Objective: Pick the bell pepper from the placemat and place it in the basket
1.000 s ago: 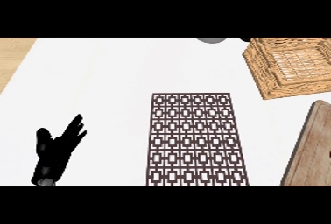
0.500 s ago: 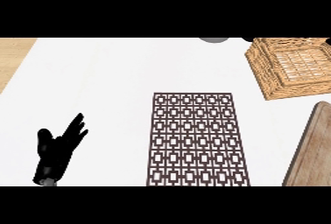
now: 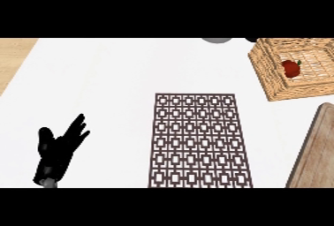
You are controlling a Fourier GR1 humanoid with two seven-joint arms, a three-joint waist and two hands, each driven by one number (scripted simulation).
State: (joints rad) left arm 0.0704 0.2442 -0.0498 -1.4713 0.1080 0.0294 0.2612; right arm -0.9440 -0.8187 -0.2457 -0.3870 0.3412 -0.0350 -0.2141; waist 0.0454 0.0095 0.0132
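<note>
A red bell pepper [image 3: 291, 68] with a green stem lies inside the woven basket [image 3: 271, 84] at the upper right. The dark patterned placemat [image 3: 199, 139] lies in the middle of the white counter with nothing on it. My left hand [image 3: 58, 148] rests open at the lower left, fingers pointing up and to the right, well away from the placemat and the basket. My right hand does not show anywhere.
A wooden board [image 3: 316, 154] lies along the right edge, just right of the placemat. A grey round object [image 3: 216, 39] sits at the counter's far edge. The counter's wooden edge [image 3: 13, 57] shows at the upper left.
The bell pepper now shows inside the basket, where earlier frames showed none. The view has shifted slightly. My left hand has stayed in place.
</note>
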